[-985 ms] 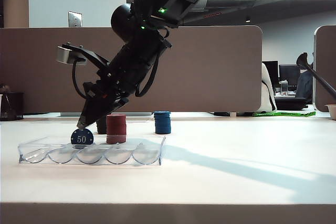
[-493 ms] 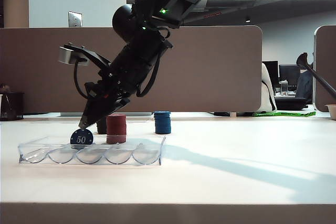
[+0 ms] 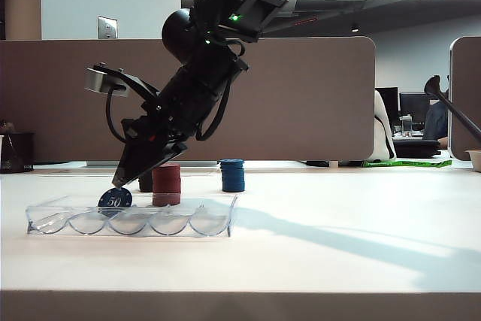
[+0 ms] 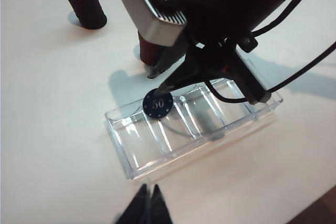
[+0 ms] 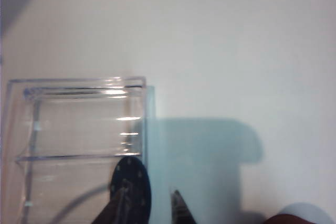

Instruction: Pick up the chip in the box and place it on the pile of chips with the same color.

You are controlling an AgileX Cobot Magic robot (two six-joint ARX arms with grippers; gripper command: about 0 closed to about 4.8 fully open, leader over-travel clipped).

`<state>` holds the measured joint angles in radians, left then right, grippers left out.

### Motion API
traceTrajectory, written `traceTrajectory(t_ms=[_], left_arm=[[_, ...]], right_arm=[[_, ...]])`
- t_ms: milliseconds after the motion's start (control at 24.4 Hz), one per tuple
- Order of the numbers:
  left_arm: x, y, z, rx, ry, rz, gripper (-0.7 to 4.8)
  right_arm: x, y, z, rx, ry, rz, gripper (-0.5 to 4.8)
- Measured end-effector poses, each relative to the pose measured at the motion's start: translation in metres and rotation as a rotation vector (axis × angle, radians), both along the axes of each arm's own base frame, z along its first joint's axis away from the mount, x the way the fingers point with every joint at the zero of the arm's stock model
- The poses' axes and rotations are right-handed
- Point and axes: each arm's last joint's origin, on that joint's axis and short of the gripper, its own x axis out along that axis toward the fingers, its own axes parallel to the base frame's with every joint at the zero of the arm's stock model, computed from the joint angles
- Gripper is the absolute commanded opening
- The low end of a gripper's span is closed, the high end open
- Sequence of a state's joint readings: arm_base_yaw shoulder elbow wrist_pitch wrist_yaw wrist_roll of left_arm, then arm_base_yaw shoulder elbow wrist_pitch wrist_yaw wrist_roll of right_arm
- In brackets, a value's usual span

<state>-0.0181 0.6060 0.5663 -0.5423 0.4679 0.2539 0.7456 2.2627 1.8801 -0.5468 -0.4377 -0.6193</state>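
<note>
White tabletop [image 3: 338, 238], matte, bare over most of its width, w/ a soft shadow of the arm running off to the right. Clear plastic box [image 3: 131, 217] sits near the front left, long and low, scalloped slots showing through its front wall. Behind it a red chip stack [image 3: 166, 183], a darker stack half hidden just left of that, and the blue pile of chips [image 3: 232, 175] further right, apart from the box.

Blue chip [image 3: 115, 200] marked "50" stands on edge in the box, in about the 2nd slot from the left end, leaning a bit.

Right gripper [image 3: 122, 180] comes down at a slant from the upper middle, tips right over the chip's top edge. In the right wrist view its two fingertips [image 5: 122, 203] are spread, one in front of the chip's face, the other on the table side of the box wall; jaws only part open, nothing clamped. Can't tell if a tip touches the chip.

Left gripper [image 4: 149, 206] hangs above the near side of the box, looking down on it; tips pressed together, holding nothing. From there the black stack [image 4: 84, 5] reads "100" on top.

Room: brown partition [image 3: 316, 95] across the back, wall plate [image 3: 107, 28] upper left, ceiling light strip, office desks w/ monitors [image 3: 413, 107] far right, some dark lever-like thing by the right edge.
</note>
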Motion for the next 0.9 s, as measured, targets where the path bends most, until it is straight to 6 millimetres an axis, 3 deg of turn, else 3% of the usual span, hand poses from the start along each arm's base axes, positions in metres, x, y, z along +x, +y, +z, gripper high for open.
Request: traceTrajectory(t_ms=[903], left_arm=[[0.0,0.0,0.0,0.0,0.0,0.0,-0.05]], right_arm=[[-0.003,-0.0019,-0.0025,-0.026,0.048,-0.011,1.04]])
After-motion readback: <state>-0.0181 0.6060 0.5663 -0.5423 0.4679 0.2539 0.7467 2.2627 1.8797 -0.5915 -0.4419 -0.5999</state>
